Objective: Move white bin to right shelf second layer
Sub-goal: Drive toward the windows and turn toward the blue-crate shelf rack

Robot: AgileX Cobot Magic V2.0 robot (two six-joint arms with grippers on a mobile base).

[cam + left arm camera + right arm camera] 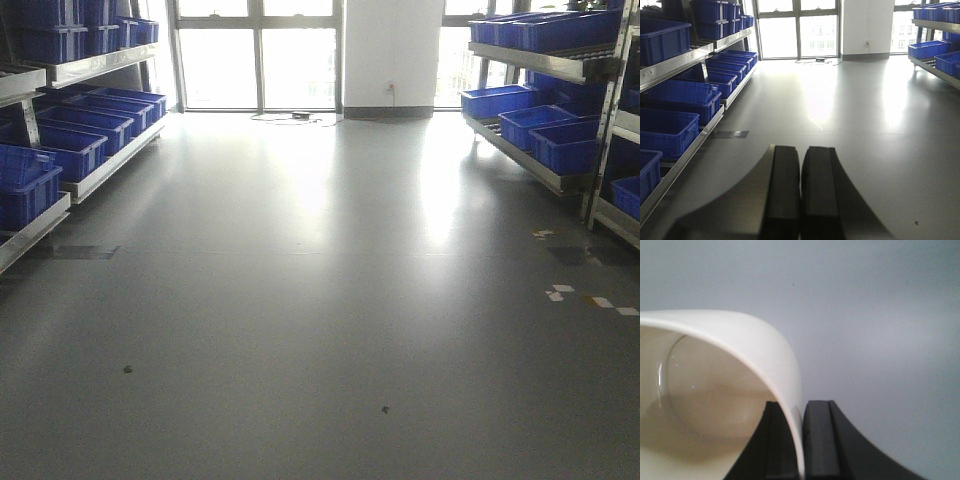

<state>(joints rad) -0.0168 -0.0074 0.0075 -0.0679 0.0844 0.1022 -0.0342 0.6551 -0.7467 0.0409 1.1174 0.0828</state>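
White bin [740,355]: cream-white glossy plastic with a smooth rounded rim, no handles, no lid. The open mouth faces the right wrist cam, so the inside shows down to a rounded base with a soft highlight. It fills the lower left of that view, with only blurred plain grey behind it. Right fingers [820,440] are clamped on the bin's side wall at the rim. The wall runs down between the two black pads, left pad inside the tub, right pad outside, no gap visible either side. The bin isn't visible in the front or left wrist cams. Left fingers [782,190] are pressed together pad to pad, holding nothing, pointing out over the grey floor [320,300]. In the front cam the right shelf [520,158] is far right, a steel rack with a sloped front rail. Two levels are visible, both carrying blue crates [560,145]. Can't tell from here which level is the second layer. The left shelf [100,165] on the far left is also loaded with blue crates. Open floor lies between the racks, and windows [260,60] sit at the far end.
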